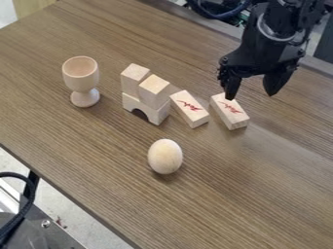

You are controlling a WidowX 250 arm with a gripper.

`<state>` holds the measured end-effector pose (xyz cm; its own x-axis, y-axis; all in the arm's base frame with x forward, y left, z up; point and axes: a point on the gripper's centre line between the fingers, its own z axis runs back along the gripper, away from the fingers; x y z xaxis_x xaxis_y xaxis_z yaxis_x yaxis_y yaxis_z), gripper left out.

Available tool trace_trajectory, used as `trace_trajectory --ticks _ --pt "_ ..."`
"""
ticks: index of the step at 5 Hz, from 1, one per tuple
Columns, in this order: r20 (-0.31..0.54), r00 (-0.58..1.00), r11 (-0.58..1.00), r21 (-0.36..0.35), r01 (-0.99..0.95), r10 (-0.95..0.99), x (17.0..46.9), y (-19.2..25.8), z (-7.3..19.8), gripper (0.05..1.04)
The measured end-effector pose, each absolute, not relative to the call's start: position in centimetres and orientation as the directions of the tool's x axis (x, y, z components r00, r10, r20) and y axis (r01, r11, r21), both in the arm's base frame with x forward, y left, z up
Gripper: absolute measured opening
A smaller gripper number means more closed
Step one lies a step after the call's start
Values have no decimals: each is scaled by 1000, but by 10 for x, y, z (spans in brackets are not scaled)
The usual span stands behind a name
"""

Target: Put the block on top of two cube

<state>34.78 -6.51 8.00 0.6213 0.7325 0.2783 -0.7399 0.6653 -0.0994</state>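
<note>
The black gripper [250, 95] hangs at the upper right with its fingers apart and nothing between them. Just below and left of it, a wooden block with a red mark [230, 112] lies flat on the table. A second marked block [189, 108] lies flat to the left of that one. Two wooden cubes, a left cube [135, 79] and a right cube [155, 91], stand side by side on an arch-shaped block [146, 109]. The right marked block lies closest to the gripper; the cubes are farther left.
A wooden egg cup [82, 80] stands left of the arch. In front of the blocks, a wooden egg [165, 156] rests on the brown table [260, 194]. Dark cables lie past the table's far edge and at the lower left.
</note>
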Motion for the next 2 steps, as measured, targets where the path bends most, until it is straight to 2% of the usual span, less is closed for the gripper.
trace_trajectory --ticks 1,2 --pt "260 630 664 -65 -745 732 343 -64 67 999" --pt "258 624 659 -77 -748 738 345 -62 65 999"
